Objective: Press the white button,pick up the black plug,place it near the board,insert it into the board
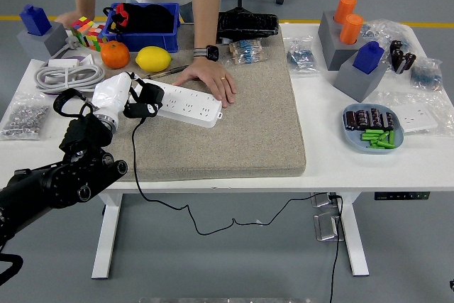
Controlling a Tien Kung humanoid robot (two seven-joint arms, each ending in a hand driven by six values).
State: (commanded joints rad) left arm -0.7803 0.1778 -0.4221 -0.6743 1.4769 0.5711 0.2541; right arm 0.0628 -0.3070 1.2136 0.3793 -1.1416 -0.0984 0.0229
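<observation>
An orange [114,54] and lemon [153,58] sit beside a blue bin [144,36] on a white desk [340,154].
</observation>
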